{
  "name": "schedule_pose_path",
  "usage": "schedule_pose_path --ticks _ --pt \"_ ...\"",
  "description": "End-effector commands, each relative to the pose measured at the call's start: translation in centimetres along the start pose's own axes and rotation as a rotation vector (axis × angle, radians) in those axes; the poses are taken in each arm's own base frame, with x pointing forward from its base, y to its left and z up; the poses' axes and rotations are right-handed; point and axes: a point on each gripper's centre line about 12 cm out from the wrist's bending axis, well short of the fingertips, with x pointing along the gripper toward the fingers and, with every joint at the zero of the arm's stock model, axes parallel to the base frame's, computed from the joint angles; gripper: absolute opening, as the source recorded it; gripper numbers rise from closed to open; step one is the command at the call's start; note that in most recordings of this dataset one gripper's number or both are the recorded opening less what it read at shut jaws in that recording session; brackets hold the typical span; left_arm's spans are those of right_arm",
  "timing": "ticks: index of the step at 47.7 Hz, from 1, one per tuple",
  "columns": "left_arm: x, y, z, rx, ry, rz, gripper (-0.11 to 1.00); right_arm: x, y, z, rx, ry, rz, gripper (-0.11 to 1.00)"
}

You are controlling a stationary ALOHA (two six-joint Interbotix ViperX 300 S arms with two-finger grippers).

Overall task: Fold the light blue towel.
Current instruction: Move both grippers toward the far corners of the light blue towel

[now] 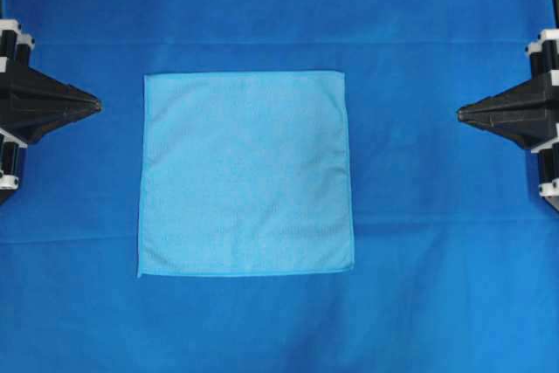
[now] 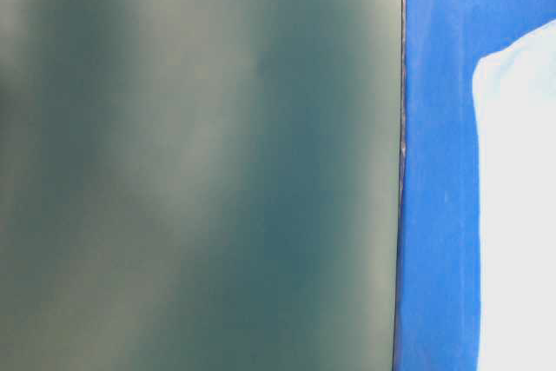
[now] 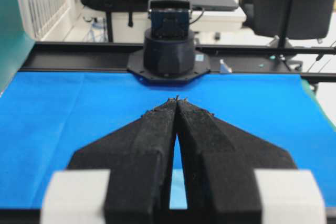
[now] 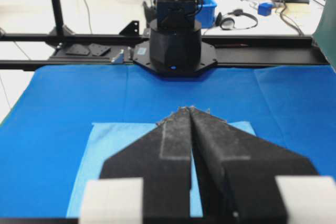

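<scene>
Light blue towel (image 1: 245,173) lay flat, unfolded. Left gripper (image 1: 96,106) and right gripper (image 1: 462,113) sat either side of it, both closed, probably clear of it.

Light blue towel (image 2: 517,215) washed out to white and cut off at the right and bottom edges of the table-level view. Blurred dark green panel (image 2: 200,162) filling most of that view. Near towel edge hidden behind right tool (image 4: 189,109) in its wrist view.
</scene>
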Motion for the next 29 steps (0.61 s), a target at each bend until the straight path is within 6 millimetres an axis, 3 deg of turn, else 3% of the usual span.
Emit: schedule_pose_path --ticks 1,8,29 --pt "0.6 0.4 -0.6 -0.027 0.05 0.021 0.0 0.5 -0.3 1.1 0.005 -0.023 -0.013 0.0" --pt "1.5 1.3 -2.9 -0.032 0.163 0.068 0.0 2.1 -2.3 -0.1 0.03 0.075 -0.108 0.0" --pt "2.7 6.2 -10.1 -0.138 0.443 0.288 0.01 8.6 -8.9 -7.7 0.132 0.463 -0.318 0.0"
